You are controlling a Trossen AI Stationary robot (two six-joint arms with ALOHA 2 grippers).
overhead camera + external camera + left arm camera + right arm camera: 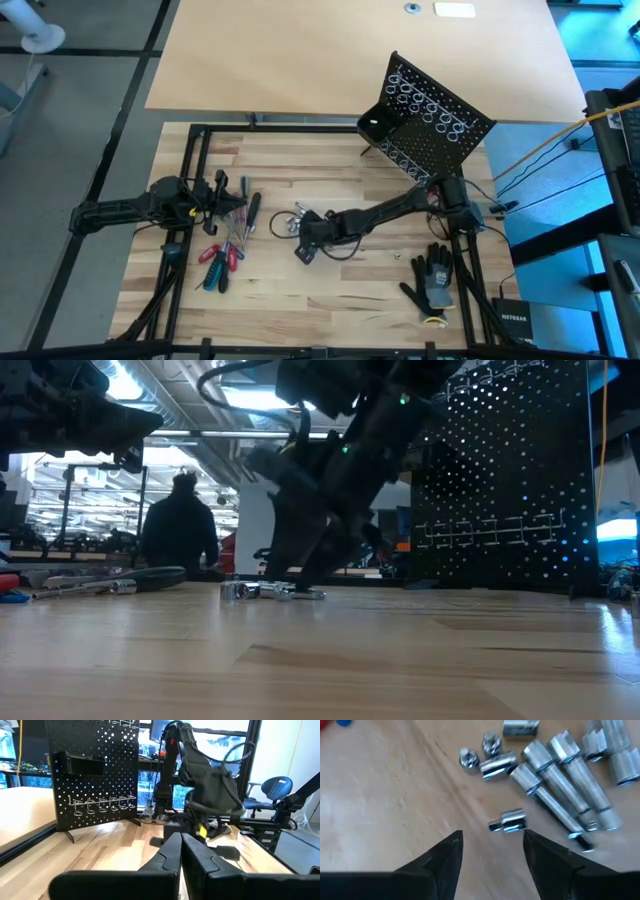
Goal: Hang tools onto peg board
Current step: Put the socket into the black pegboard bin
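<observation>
At the left side of the wooden table (330,300), the left gripper (222,190) is held above the boards with its fingers (172,852) pressed together and nothing between them. Just beside it, a cluster of screwdrivers (228,240) with red, blue and black handles is spread on the wood. Nearer the middle, a small heap of silver metal bits (560,765) is seen lying flat, and the right gripper (300,235) is lowered close over it. Its fingers (445,857) are parted, and one short silver bit (507,822) is seen on the table just ahead of the gap between them, not grasped. Further right and toward the back, the peg board (430,115) is stood on its thin legs, its silver wire rings (102,805) carrying no tools. At the right front edge, a black-and-grey glove (432,278) is laid flat. In the low view, a person (180,530) is seen in the room beyond.
</observation>
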